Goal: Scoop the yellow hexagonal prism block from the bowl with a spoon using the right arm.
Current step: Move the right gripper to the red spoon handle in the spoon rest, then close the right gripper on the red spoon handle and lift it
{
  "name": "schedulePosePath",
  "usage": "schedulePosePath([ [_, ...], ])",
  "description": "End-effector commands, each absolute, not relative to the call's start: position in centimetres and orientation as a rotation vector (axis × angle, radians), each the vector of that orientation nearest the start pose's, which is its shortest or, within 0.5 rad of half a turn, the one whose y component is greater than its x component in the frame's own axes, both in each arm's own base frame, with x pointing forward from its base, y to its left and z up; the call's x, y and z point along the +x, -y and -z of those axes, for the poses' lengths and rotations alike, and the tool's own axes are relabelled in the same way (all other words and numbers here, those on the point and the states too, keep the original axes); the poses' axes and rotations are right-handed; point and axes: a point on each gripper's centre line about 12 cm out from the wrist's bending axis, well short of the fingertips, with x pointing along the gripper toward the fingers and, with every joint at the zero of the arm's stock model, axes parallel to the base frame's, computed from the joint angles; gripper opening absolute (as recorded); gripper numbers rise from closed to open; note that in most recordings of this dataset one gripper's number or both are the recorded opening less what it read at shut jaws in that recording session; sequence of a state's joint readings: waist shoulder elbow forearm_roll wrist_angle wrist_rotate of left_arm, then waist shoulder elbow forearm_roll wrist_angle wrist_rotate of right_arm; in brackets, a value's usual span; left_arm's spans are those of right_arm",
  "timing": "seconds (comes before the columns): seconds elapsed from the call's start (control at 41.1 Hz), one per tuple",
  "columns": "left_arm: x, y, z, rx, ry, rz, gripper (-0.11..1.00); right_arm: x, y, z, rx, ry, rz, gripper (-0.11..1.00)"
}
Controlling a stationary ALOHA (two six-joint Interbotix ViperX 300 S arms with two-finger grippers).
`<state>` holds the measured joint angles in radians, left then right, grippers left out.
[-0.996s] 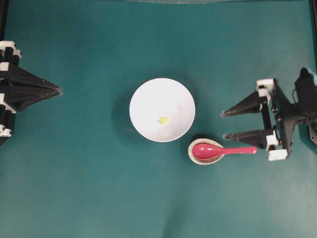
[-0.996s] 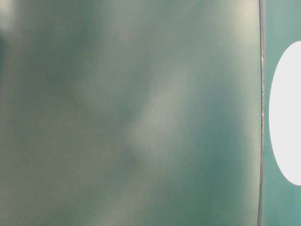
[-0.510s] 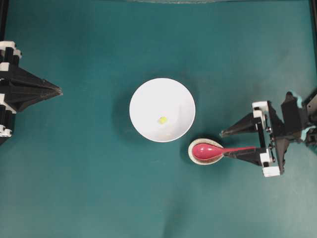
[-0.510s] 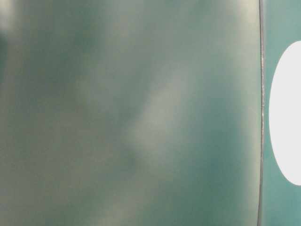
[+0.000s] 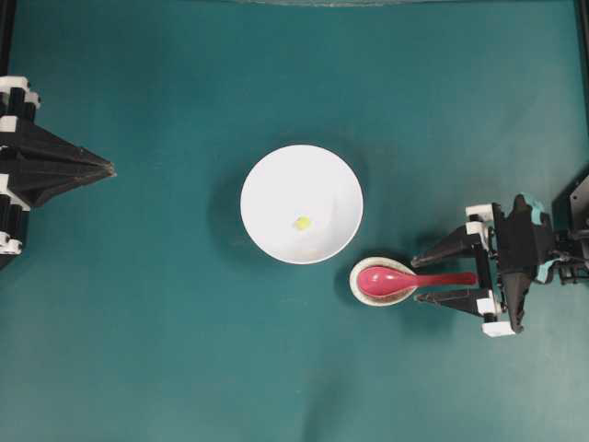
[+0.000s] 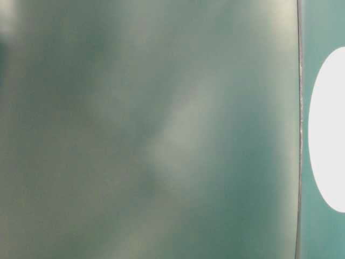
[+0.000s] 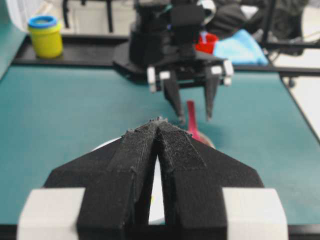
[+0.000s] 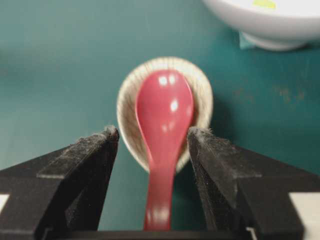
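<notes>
The white bowl [image 5: 276,184] sits mid-table with the tiny yellow block [image 5: 301,222] inside it. To its lower right, the pink-red spoon [image 5: 386,279] lies with its scoop in a small speckled rest [image 5: 361,291] and its handle pointing right. My right gripper [image 5: 417,280] is open, one finger on each side of the handle without touching it. In the right wrist view the spoon [image 8: 164,112] runs between the fingertips [image 8: 109,136], with the bowl [image 8: 270,22] and the block [image 8: 264,4] beyond. My left gripper [image 5: 109,168] is shut and empty at the left edge.
In the left wrist view a yellow cup [image 7: 45,37], a red item [image 7: 206,44] and a blue cloth [image 7: 241,47] lie past the table's far edge, behind the right arm. The table-level view is blurred, showing only a white oval [image 6: 329,129] at its right.
My right gripper has moved toward the front of the table and lowered over the spoon, so its open fingers now flank the handle. The left arm, bowl and block have not moved.
</notes>
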<state>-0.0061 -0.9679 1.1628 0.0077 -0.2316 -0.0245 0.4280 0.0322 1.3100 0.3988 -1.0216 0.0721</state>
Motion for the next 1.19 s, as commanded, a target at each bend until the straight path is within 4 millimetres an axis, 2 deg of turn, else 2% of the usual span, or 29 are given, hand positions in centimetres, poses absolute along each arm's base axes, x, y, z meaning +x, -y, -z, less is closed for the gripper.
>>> schedulePosePath([
  [0.0, 20.2, 0.2, -30.2, -0.013, 0.064, 0.011, 0.03, 23.6, -6.6, -9.4, 0.149, -0.332, -0.045, 0.61],
  [0.365, 20.2, 0.2, -30.2, -0.013, 0.066, 0.011, 0.03, 22.6, -6.5, -8.6, 0.138, -0.362, -0.039, 0.61],
  [0.923, 20.1, 0.2, -30.2, -0.007, 0.066, 0.011, 0.03, 22.1, -6.8, -7.8, 0.172, -0.359, -0.017, 0.61],
  [1.166, 20.2, 0.2, -30.1, -0.007, 0.064, 0.012, 0.03, 22.1, -6.7, -7.7, 0.174, -0.352, -0.014, 0.58],
])
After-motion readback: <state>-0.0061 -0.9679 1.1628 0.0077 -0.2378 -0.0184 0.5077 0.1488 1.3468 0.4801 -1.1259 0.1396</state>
